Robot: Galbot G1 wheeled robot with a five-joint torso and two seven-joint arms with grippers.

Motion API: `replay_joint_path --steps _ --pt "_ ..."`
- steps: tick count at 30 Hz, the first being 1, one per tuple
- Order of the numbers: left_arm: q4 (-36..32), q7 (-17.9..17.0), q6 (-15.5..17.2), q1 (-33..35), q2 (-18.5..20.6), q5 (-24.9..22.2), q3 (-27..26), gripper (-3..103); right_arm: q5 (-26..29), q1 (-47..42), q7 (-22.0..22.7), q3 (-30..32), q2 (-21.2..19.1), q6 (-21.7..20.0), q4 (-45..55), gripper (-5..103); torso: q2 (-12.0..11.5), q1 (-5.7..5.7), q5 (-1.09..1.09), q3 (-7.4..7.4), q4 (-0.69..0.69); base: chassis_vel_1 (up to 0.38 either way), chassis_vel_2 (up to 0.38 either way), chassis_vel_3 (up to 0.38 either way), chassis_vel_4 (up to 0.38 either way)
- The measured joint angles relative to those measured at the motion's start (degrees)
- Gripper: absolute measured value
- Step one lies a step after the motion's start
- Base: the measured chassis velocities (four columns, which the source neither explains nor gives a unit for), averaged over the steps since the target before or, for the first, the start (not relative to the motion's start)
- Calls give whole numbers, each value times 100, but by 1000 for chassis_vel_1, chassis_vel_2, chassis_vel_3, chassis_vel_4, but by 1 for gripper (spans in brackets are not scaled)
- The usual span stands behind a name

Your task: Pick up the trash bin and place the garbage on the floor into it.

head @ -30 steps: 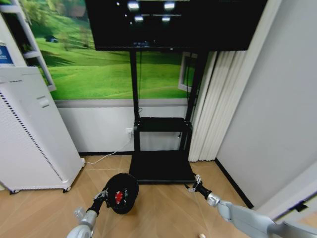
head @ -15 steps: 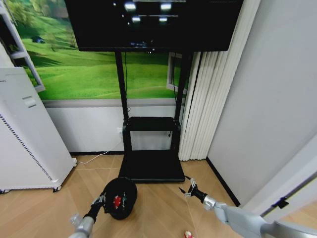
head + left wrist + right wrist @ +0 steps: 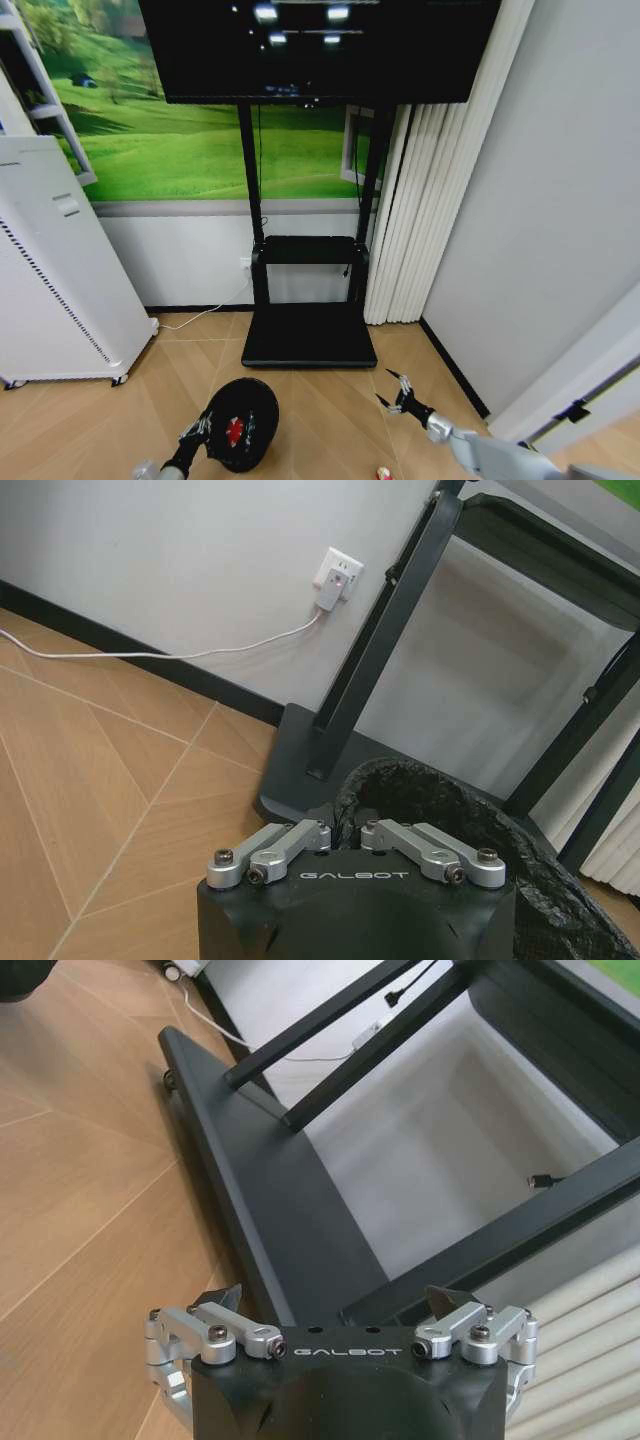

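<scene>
The trash bin [image 3: 243, 438] is a small round black bucket held low over the wooden floor, in front of the TV stand. My left gripper [image 3: 203, 427] is shut on its near rim. In the left wrist view the fingers [image 3: 300, 838] pinch the bag-lined rim [image 3: 430, 785]. A red-and-white piece of garbage [image 3: 234, 431] lies inside the bin. Another red-and-white piece [image 3: 382, 473] lies on the floor at the bottom edge of the head view. My right gripper [image 3: 396, 391] hovers open above the floor to the bin's right, just above that piece. Nothing is between its fingers [image 3: 222, 1302].
The black TV-stand base [image 3: 308, 336] lies on the floor just beyond both grippers, with its uprights [image 3: 330, 1015] behind. A white cabinet [image 3: 55, 290] on wheels stands at the left. A white cable [image 3: 150, 655] runs along the wall to a socket. A grey wall closes the right side.
The whole head view has shifted, so the camera moved. The left gripper still holds the bin. The right gripper sits a little lower and farther right in the picture.
</scene>
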Motion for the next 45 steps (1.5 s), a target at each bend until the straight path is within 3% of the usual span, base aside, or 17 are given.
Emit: replay_joint_path --steps 8,16,19,25,36,45 --pt "-2 33 -21 43 24 -25 -20 7 -688 -254 -13 -127 -250 6 199 100 0 0 0 0 1 0 0 0 0" --pt "32 47 -22 7 -8 -35 25 7 -932 -549 -44 -208 11 11 -70 100 0 0 2 0 1 0 0 0 0" --pt "69 53 -22 -16 -14 -49 38 7 -1275 -636 -9 -206 100 12 -227 100 0 0 1 1 1 0 0 0 0" --pt "153 56 -22 -138 -18 -101 120 7 -1776 -634 160 -186 -58 15 -170 100 0 0 1 1 2 0 0 0 0" --pt "300 44 -2 -361 -61 -165 270 7 -1956 -1042 288 57 -369 16 -311 100 0 1 2 0 1 0 0 0 0" --pt "350 74 -4 -364 -75 -186 270 7 -1901 -1523 364 112 -257 16 -569 100 0 1 0 0 0 0 0 0 0"
